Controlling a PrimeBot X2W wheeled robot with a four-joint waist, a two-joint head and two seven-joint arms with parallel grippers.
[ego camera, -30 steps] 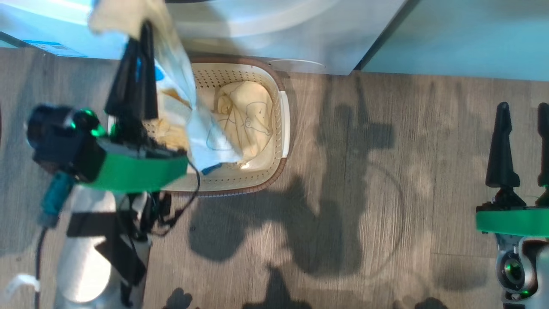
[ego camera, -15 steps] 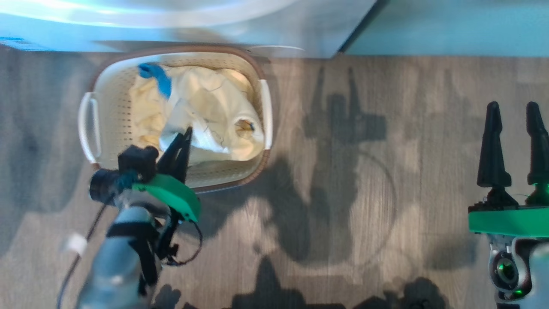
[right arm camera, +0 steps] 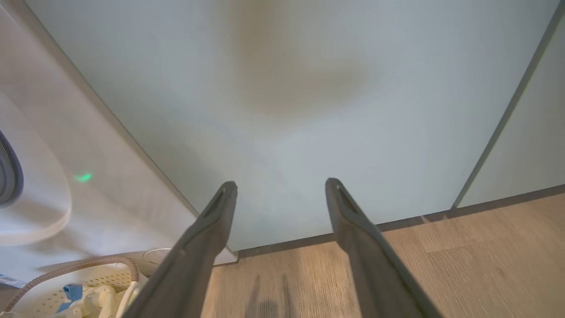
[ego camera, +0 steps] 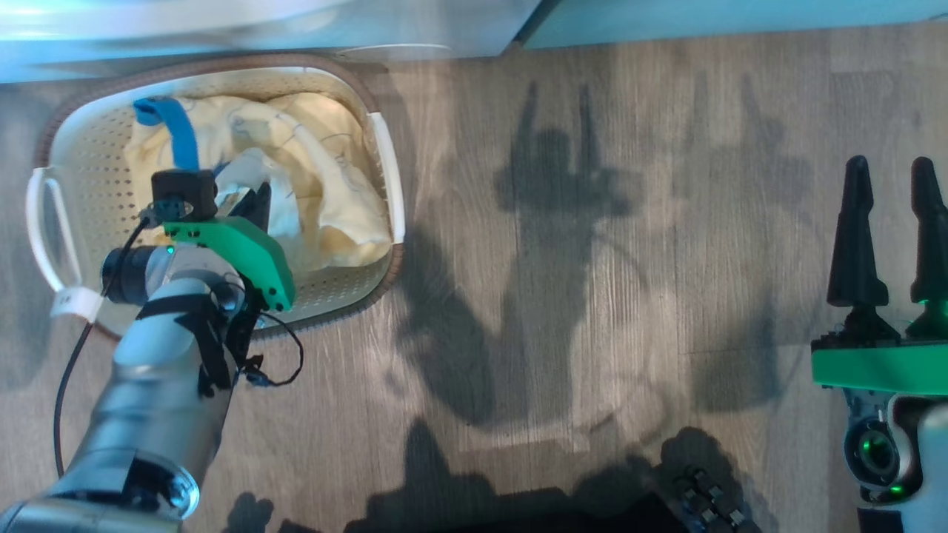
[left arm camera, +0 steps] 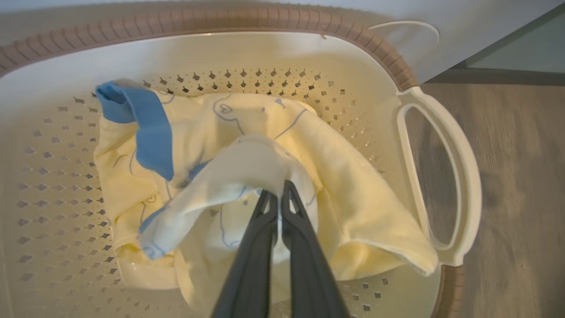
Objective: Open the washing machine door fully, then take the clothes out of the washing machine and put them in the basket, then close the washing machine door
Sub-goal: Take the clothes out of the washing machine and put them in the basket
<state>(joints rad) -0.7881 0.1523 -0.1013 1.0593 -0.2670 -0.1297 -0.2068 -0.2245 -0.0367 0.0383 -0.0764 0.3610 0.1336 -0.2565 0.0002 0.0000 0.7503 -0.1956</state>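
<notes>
Right, the washing machine [ego camera: 244, 26] runs white along the top of the head view, with pale green cabinet panels [right arm camera: 309, 88] beside it on the right. Pushed up just in front of it on the wooden floor [ego camera: 740, 259] sits the basket [ego camera: 387, 170], and the clothes [ego camera: 333, 192] lie heaped inside, cream with a blue strip draped across. Down in there is the left gripper [left arm camera: 278, 191], fingers pinched together on a pale fold of the top garment. The right gripper [ego camera: 889, 166] hangs well apart over the floor, fingers spread wide
</notes>
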